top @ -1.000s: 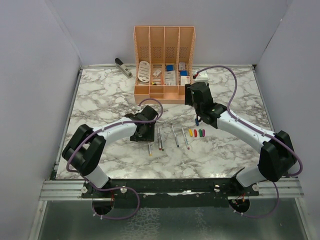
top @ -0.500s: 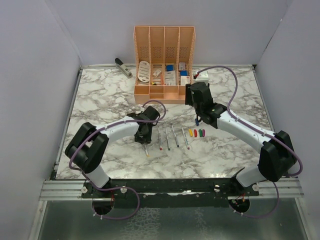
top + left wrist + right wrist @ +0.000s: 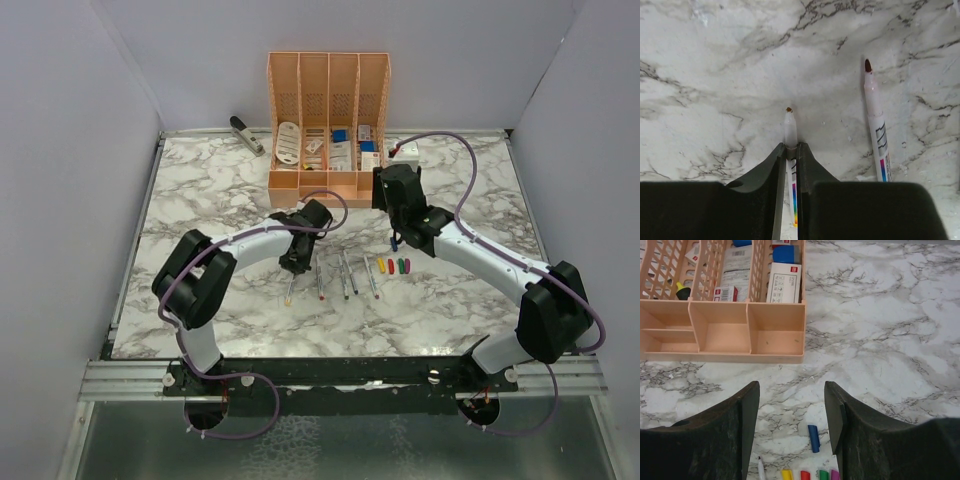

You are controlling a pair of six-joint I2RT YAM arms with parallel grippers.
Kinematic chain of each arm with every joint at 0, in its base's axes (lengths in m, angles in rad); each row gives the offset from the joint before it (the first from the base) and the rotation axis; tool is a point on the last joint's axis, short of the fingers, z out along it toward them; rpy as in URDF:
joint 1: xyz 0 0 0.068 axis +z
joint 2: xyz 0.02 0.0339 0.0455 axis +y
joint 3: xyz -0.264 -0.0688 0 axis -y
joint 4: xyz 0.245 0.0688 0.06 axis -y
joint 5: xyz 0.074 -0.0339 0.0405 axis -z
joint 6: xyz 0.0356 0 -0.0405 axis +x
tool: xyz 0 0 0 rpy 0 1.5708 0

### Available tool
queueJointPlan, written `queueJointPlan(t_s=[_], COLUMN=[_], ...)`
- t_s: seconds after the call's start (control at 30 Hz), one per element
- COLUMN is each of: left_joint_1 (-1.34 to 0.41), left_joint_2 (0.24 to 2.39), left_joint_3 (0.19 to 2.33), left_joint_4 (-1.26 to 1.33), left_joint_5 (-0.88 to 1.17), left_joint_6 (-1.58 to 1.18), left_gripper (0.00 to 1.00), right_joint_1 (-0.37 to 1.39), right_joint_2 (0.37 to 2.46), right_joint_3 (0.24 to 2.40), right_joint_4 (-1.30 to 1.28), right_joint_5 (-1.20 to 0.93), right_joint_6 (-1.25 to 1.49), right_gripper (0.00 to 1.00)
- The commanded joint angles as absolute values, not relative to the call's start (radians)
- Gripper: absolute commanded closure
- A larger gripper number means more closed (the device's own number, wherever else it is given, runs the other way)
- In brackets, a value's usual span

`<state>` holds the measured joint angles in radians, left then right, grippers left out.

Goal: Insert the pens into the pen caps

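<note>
Swinging in toward the row over the last second, the left end effector (image 3: 790,147) has snapped its fingers together and is now clenched on the leftmost pen (image 3: 790,127), barrel pinched tight, brownish tip poking out ahead; whether that pen is off the surface, I can't tell. Big picture: the marble desk (image 3: 200,200) carries everything, and at its far edge stands the orange organizer (image 3: 328,100), white stationery in its rear slots. Over on the right, no change: the right end effector (image 3: 791,390) hangs just in front of that organizer, released, fingers spread wide with nothing between them. In the back left corner, the grey stapler (image 3: 247,134) sits well apart from the action. Now the small stuff: the other four pens (image 3: 345,274) lie on the desk to the right of the gripped one, roughly side by side between the two arms, and the nearest, a dark-tipped pen (image 3: 875,125), lies beside the left fingers without touching them. Just right of the pens, four caps sit in a tight row: yellow cap (image 3: 786,475), red cap (image 3: 805,475), green cap (image 3: 823,474), magenta cap (image 3: 408,266). The blue cap (image 3: 812,438) lies alone just beyond that row, under the spread right fingers.
</note>
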<state>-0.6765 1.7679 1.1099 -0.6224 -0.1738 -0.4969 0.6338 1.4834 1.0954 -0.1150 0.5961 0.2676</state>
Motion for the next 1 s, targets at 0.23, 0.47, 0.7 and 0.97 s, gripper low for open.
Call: queueJointPlan(t_s=[0.23, 0.47, 0.7, 0.97], left_joint_1=[-0.603, -0.568, -0.565, -0.550], left_joint_2=[1.850, 1.829, 1.814, 1.764], left_joint_3=[1.154, 1.169, 1.170, 1.134], left_joint_4=[-0.622, -0.618, -0.672, -0.748], left_joint_5=[-0.266, -0.201, -0.154, -0.089], left_joint_6=[-0.354, -0.336, -0.350, -0.388], left_gripper=[0.86, 0.68, 0.67, 0.67], right_joint_1=[0.634, 0.634, 0.633, 0.634], right_joint_2=[1.489, 1.500, 1.504, 1.518], right_joint_3=[1.115, 1.113, 1.118, 1.119], right_joint_4=[-0.155, -0.155, -0.150, -0.150], right_joint_5=[0.673, 0.661, 0.672, 0.677], right_joint_6=[0.273, 0.270, 0.265, 0.268], right_gripper=[0.43, 0.43, 0.43, 0.43])
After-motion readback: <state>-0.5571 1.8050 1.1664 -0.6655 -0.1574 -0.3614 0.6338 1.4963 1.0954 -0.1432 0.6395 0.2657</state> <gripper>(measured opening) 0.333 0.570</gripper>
